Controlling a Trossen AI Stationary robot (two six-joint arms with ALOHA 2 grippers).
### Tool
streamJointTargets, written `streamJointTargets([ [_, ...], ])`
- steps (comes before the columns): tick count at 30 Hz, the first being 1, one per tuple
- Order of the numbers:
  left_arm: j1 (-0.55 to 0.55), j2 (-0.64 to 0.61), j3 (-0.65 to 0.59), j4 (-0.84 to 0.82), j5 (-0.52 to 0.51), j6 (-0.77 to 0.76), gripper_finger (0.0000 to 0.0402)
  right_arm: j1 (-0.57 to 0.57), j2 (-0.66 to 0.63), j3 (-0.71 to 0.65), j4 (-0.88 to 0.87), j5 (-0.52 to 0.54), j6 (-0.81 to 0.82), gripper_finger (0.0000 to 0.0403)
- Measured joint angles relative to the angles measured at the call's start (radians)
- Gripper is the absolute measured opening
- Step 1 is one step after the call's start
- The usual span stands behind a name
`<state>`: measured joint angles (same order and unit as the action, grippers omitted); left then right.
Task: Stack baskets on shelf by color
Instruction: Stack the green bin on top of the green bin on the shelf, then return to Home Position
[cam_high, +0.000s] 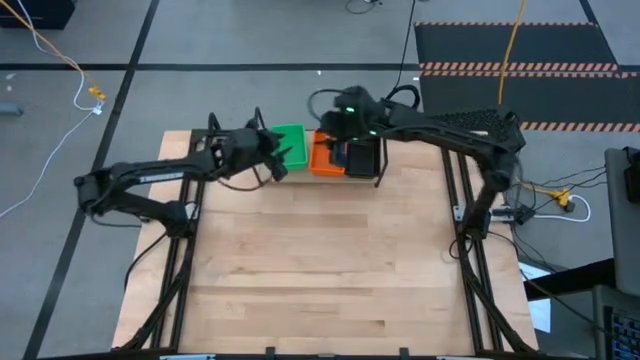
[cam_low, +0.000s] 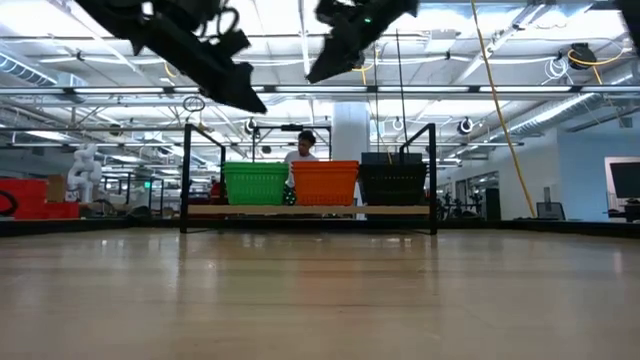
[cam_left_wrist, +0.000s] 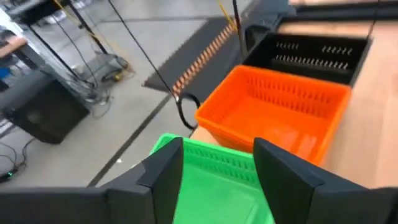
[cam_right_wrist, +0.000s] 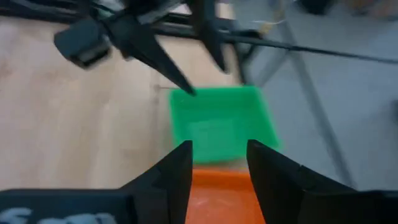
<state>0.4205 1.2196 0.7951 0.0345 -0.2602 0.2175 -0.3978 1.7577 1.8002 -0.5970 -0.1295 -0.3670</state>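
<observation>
Now, across the bare near stretch of the light wooden table top (cam_high: 320, 270), nothing but planks, and all the action sits at the far edge. Up there stands the low black thin-rod metal shelf (cam_low: 310, 211) with its upright looped end bars, carrying three stacks of plastic mesh baskets side by side: the green stack (cam_low: 256, 184) on the left, the orange stack (cam_low: 325, 184) slightly apart from it in the middle, and the black stack (cam_low: 392, 181) on the right, set right up against the orange one. The left gripper (cam_high: 281, 157) hangs above the green baskets, its two dark fingers (cam_left_wrist: 163, 180) spread apart with nothing between them. The right gripper (cam_high: 343, 131) hovers over the orange stack, close to the black one, fingers (cam_right_wrist: 172, 172) likewise parted and gripping nothing. From table height both arms show dark overhead, well clear of the basket rims. Beyond the shelf, a person (cam_low: 300, 150) is partly visible behind the orange stack in the bright room.
</observation>
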Motion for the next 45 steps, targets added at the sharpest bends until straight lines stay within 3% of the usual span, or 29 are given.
streamJointTargets([
  [7, 0.118, 0.182, 0.112, -0.058, 0.116, 0.063, 0.0195, -0.032, -0.265, -0.356, 0.311, 0.207, -0.117, 0.0122],
  [11, 0.199, 0.275, 0.18, -0.074, 0.243, 0.076, 0.0195, -0.087, -0.34, -0.486, 0.53, 0.156, 0.039, 0.0108],
  [13, 0.223, 0.319, 0.207, -0.136, 0.294, 0.076, 0.0195, -0.093, -0.365, -0.54, 0.554, 0.103, 0.068, 0.0102],
  [21, 0.224, 0.44, 0.304, -0.3, 0.332, 0.135, 0.0195, -0.067, -0.445, -0.733, 0.59, 0.08, 0.163, 0.0089],
  [31, 0.18, 0.417, 0.308, -0.489, 0.339, 0.172, 0.0195, -0.065, -0.508, -0.85, 0.678, 0.1, 0.171, 0.0089],
  [38, 0.16, 0.391, 0.308, -0.503, 0.296, 0.181, 0.0195, -0.035, -0.512, -0.872, 0.682, 0.099, 0.15, 0.0089],
  [42, 0.152, 0.309, 0.308, -0.529, 0.213, 0.163, 0.0195, 0.021, -0.566, -0.874, 0.643, 0.049, 0.139, 0.0089],
  [45, 0.145, 0.206, 0.308, -0.54, 0.207, 0.126, 0.0195, 0.072, -0.646, -0.874, 0.565, 0.042, 0.138, 0.0089],
])
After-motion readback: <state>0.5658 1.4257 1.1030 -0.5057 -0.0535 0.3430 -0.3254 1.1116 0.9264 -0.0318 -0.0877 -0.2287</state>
